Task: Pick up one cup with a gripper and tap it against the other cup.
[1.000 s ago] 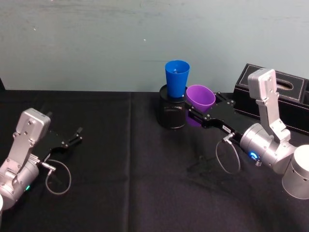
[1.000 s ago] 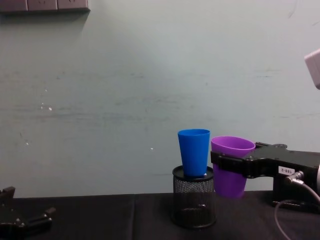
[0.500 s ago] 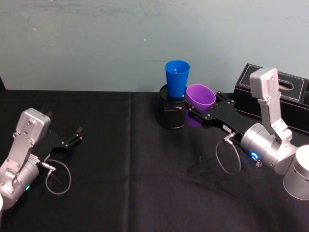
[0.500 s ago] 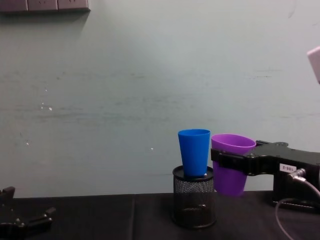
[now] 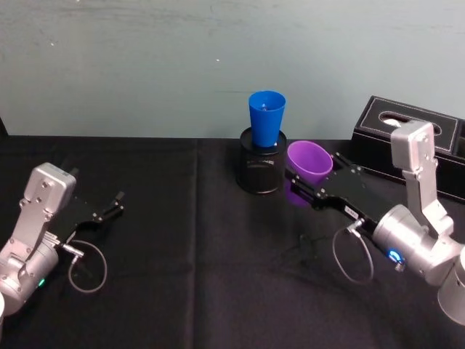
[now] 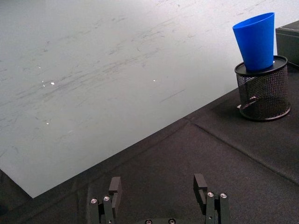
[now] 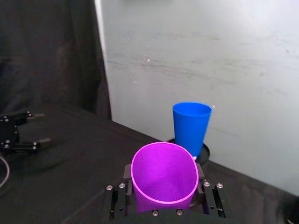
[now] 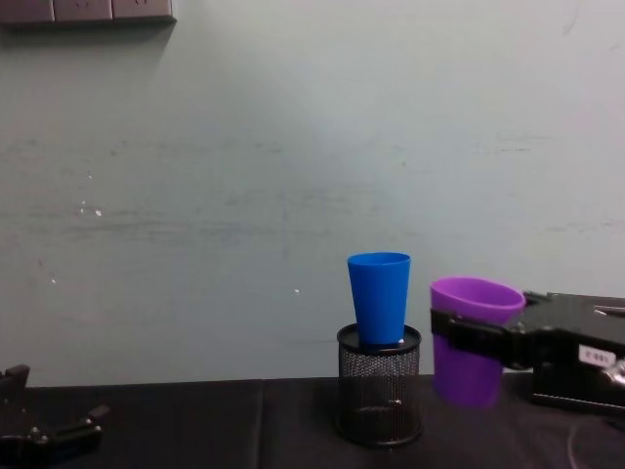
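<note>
Pick-up looks done: the right gripper (image 5: 314, 173) is clamped around the purple cup (image 5: 310, 161), jaws on either side of its wall just below the rim, mouth up and tipped slightly. In the chest view the purple cup (image 8: 472, 342) hangs well above the black table (image 5: 189, 276). The blue cup (image 5: 266, 116) stands upright on top of the black mesh pen holder (image 5: 259, 174), so it sits higher than the purple one; its rim is above the purple rim. The cups are not touching now: there's a clear gap between them in the chest view, purple on the robot's right of the blue cup (image 8: 380, 296). So the grasp is finished, and no contact is visible. I'd count the tap as done: what's left is to lower the purple cup and let it go, clear of the blue cup, since the blue cup only rests on the holder and could topple. The left gripper (image 6: 159, 184) is parked above the table at the robot's left, fingers spread, holding nothing.
</note>
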`<state>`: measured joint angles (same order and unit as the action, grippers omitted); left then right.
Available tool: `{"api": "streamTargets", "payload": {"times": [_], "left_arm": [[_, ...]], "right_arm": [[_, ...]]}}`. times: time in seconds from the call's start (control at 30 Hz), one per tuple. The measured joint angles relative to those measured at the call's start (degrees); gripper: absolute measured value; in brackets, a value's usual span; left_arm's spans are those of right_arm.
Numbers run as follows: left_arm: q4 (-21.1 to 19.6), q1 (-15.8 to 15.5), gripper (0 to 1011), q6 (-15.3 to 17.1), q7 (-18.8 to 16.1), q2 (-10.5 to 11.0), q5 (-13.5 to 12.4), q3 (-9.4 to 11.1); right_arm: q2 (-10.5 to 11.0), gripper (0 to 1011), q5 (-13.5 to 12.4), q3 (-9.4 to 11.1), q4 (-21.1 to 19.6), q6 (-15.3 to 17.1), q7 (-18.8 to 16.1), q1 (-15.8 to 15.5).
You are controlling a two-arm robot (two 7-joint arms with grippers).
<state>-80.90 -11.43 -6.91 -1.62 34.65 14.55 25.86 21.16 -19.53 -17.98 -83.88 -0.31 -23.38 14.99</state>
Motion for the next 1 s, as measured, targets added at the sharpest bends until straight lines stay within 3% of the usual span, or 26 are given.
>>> {"api": "streamTargets", "payload": {"times": [0.3, 1.0], "left_arm": [[0.00, 0.00, 1011, 0.00, 0.00, 0.00, 0.00, 0.00], [0.00, 0.00, 1012, 0.00, 0.00, 0.00, 0.00, 0.00]], "right_arm": [[-0.28, 735, -0.06, 0.78, 1.13, -1.09, 1.71, -2.45], [-1.10, 735, 2.97, -1.28, 7.25, -4.23, -0.58, -1.15]]}}
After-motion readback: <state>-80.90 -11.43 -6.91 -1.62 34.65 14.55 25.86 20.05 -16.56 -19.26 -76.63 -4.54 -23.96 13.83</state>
